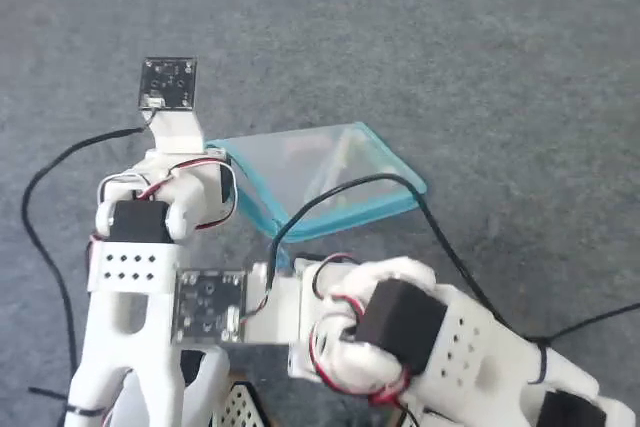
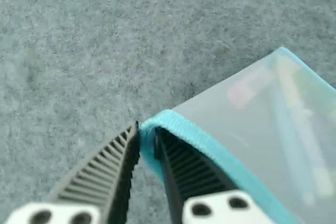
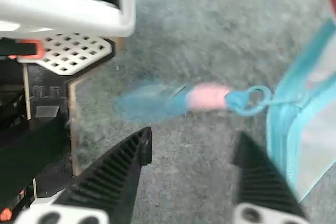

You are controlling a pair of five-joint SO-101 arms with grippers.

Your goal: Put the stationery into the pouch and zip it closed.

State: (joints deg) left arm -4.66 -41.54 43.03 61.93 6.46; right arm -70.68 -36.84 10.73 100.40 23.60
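A clear pouch with a teal zip edge lies on the grey mat, and faint shapes of stationery show through its side. My left gripper is shut on the pouch's teal corner, with both ribbed fingers pressed together over the trim. In the right wrist view the zip pull, a teal and pink tassel on a ring, is moving, blurred, beside the pouch edge. My right gripper hovers open just short of the tassel, touching nothing.
Black cables run across the pouch and along the mat. The arms' white bases crowd the near edge, with a perforated plate beside the right gripper. Open mat lies beyond and to the right of the pouch.
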